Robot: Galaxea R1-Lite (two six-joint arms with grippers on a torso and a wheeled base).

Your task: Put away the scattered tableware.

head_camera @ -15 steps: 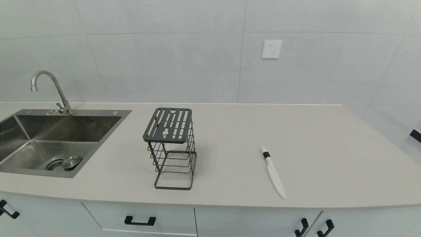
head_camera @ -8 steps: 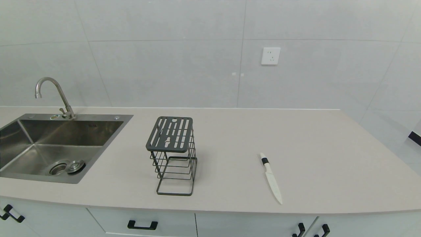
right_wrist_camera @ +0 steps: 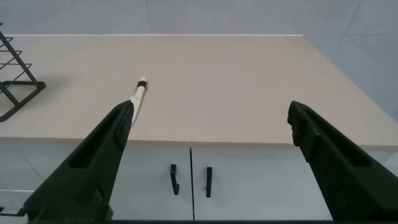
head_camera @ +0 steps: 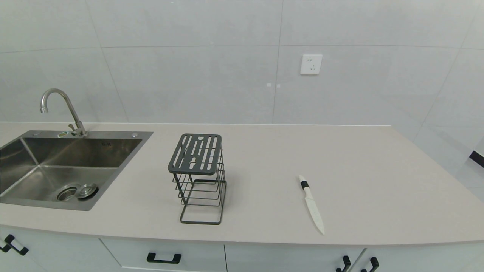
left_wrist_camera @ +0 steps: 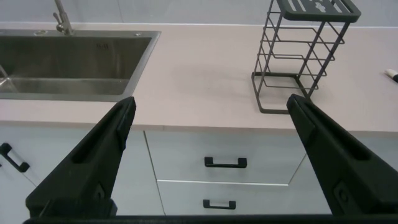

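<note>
- Head view: we saw the white knife [head_camera: 312,204] lying flat on the table [head_camera: 359,158]. It was well apart from the upright dark wire rack [head_camera: 198,177], which stood between it and the sink [head_camera: 94,151].
- Left wrist view: the left end effector [left_wrist_camera: 211,106] was spread wide and empty, off the table's front edge, facing the rack [left_wrist_camera: 305,56] and the sink [left_wrist_camera: 74,62].
- Right wrist view: the right end effector [right_wrist_camera: 211,111] was likewise wide open, holding nothing. The knife [right_wrist_camera: 138,93] lay on the table ahead of it.
</note>
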